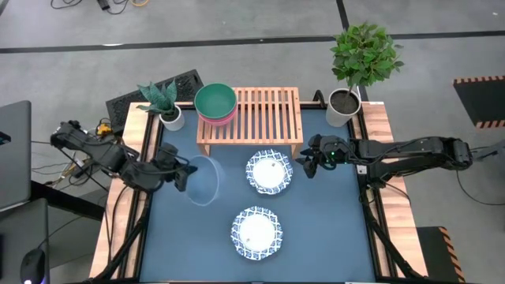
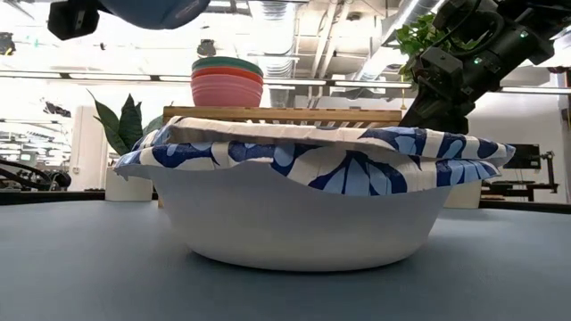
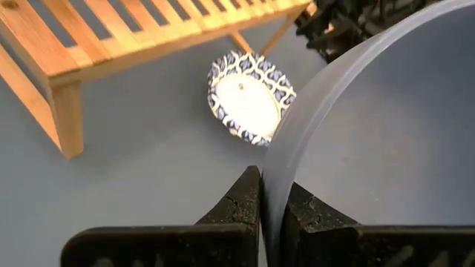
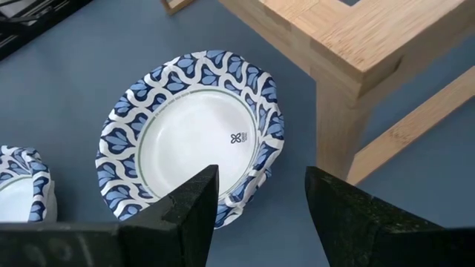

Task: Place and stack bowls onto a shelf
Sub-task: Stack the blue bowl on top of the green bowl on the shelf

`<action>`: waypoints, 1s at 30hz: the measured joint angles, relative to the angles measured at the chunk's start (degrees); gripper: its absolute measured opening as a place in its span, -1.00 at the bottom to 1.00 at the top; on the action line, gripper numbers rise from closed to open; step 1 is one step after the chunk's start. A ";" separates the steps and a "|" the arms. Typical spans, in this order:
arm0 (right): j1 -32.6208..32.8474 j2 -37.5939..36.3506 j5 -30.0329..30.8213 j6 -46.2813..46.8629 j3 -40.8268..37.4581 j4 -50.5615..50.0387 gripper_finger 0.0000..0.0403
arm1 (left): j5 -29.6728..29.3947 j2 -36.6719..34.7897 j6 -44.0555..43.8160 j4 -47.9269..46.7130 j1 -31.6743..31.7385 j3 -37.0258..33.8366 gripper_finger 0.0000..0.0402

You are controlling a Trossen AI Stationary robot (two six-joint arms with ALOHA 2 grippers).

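Pale blue bowl (image 1: 203,180) rim clenched in left tool (image 1: 178,173); right tool (image 1: 304,163) released beside patterned bowl (image 1: 269,173).

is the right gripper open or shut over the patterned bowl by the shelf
Open. The right gripper has its dark fingers spread apart above the rim of the white blue-patterned bowl beside the light-wood shelf, gripping nothing.

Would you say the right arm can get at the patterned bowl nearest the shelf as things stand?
Probably yes: the right gripper hangs open just beside that patterned bowl, with nothing between them; the shelf leg stands to one side.

Even overhead light, soft shadows; the low view's bright ceiling lamps (image 2: 294,22) glare.
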 joint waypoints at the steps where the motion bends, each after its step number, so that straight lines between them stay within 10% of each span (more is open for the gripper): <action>1: 0.00 -0.01 0.02 0.00 0.00 0.00 0.12 | -0.39 -0.53 0.32 0.00 0.01 0.00 -1.00; 30: -0.04 -0.02 0.15 0.07 0.02 0.83 0.12 | -15.07 -12.82 18.54 18.31 0.01 0.07 -1.00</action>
